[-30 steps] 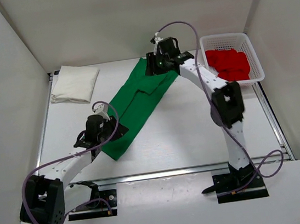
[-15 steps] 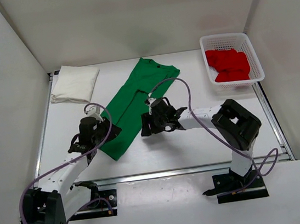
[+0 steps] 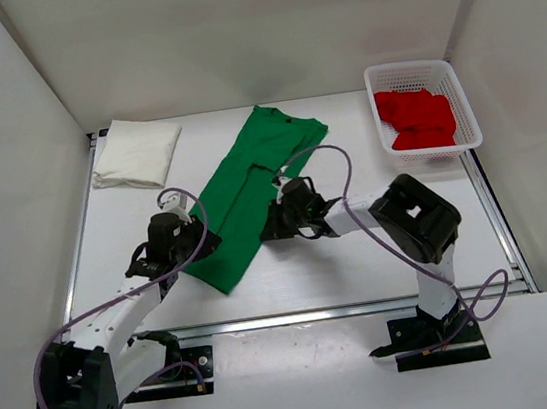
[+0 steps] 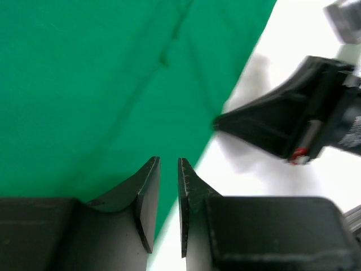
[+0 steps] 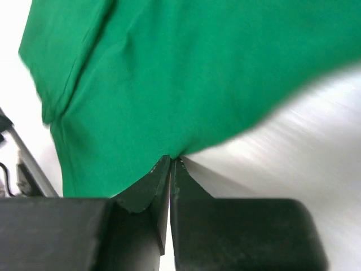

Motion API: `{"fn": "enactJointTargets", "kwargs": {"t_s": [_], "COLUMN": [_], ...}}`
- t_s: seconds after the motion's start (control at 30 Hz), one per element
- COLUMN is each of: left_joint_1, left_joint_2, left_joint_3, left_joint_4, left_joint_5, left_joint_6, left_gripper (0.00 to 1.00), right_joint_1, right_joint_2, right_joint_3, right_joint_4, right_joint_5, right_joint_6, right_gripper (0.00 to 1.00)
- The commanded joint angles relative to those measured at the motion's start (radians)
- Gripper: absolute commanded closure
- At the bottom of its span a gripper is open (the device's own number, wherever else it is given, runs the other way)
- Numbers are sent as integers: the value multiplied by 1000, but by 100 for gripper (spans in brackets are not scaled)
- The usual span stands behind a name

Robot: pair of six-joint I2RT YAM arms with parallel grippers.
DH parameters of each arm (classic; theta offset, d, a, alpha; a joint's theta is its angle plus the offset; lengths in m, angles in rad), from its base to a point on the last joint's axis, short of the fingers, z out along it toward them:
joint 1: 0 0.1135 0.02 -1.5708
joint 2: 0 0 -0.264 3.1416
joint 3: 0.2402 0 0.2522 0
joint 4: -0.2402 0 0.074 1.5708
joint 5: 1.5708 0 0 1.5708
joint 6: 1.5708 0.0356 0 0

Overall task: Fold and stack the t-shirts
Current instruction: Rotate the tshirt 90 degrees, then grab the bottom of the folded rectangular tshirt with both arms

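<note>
Seen from above, the right tool [image 3: 273, 228], at the collar a second ago, now sits at the side edge of the green t-shirt [image 3: 250, 182], spread mid-counter [image 3: 361, 253], so a fold looks begun; three shirts: cream t-shirt [image 3: 136, 152] folded far-left, red t-shirt [image 3: 415, 117] in the one basket [image 3: 407, 68]; left wrist: left tool [image 4: 169, 164] released, jaws a sliver apart above green cloth; right wrist: jaws clenched on the green edge.

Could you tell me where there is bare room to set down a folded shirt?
Bare: the back strip between cream shirt and green shirt; between green shirt and basket; the right side in front of the basket. Crowded: mid-table, where left gripper and right gripper meet the green shirt.
</note>
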Motion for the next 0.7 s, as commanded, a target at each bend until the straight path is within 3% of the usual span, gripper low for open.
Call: {"fn": "enactJointTargets", "kwargs": {"t_s": [0.0,0.17,0.2,0.3,0.5,0.67], "left_joint_1": [-47,-180,-208,-271,-292,-331], "left_joint_2": [24,88,104,160,176,139], "left_joint_3": [61,74,72,78,22,-71], "left_joint_4": [-17,-17,-15,-40,-99,-61], "left_joint_5": [-31,-80,-86,-78,-58,30], "left_joint_6": [27,35,34,58,86,37], "left_gripper": [69,68,68,67,50,40], "right_joint_1": [-83,-317,-342,-416,-390,-223], "right_joint_2": [-116,-389,-429,-524,-791,-907], "right_joint_3": [-134,-342,-358,-372,-570,-686], "right_joint_4": [-63,-197,-209,-330,-389,-410], "right_joint_5": [22,-23,-64,-86,-55,-66], "right_joint_6": [-69,-217,-234,-292,-211,-116], "right_gripper": [100,97,84,59,59,60]}}
